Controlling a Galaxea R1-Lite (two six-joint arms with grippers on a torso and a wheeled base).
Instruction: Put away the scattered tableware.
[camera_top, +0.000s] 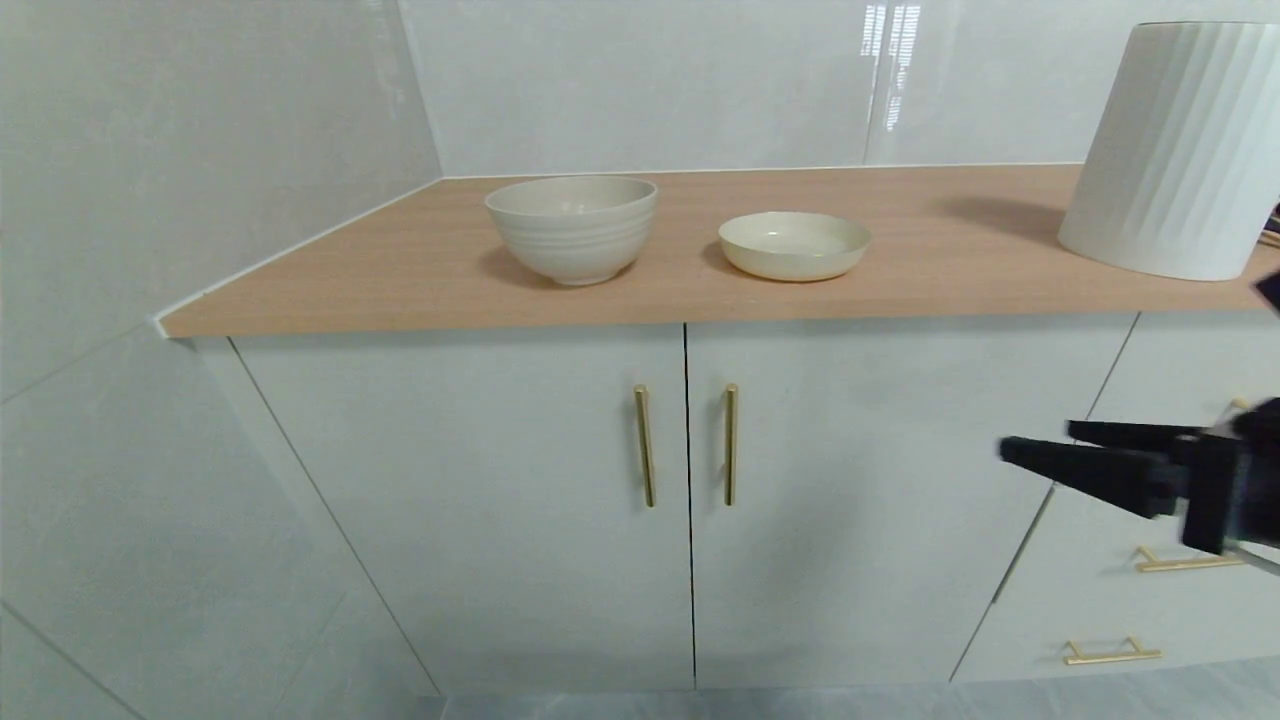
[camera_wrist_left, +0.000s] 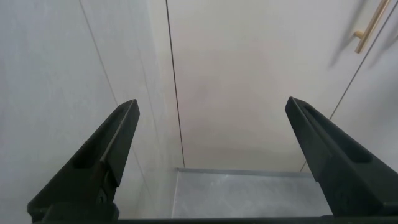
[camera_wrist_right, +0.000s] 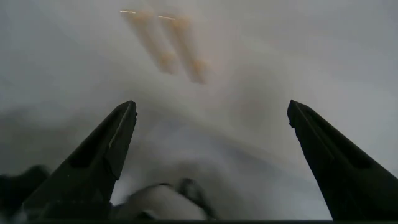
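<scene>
Right claw spread before cabinet, bowl beside dish on counter

Wooden countertop, ribbed bowl, shallow dish beside it, white fluted container far right

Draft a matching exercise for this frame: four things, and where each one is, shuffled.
1. deep ribbed bowl
2. shallow dish
3. white fluted container
4. right pincer

A. far right end of the countertop
B. lower than the countertop, at the right
C. on the countertop above the left cabinet door
D. on the countertop above the right cabinet door

Pairs: 1-C, 2-D, 3-A, 4-B
</scene>
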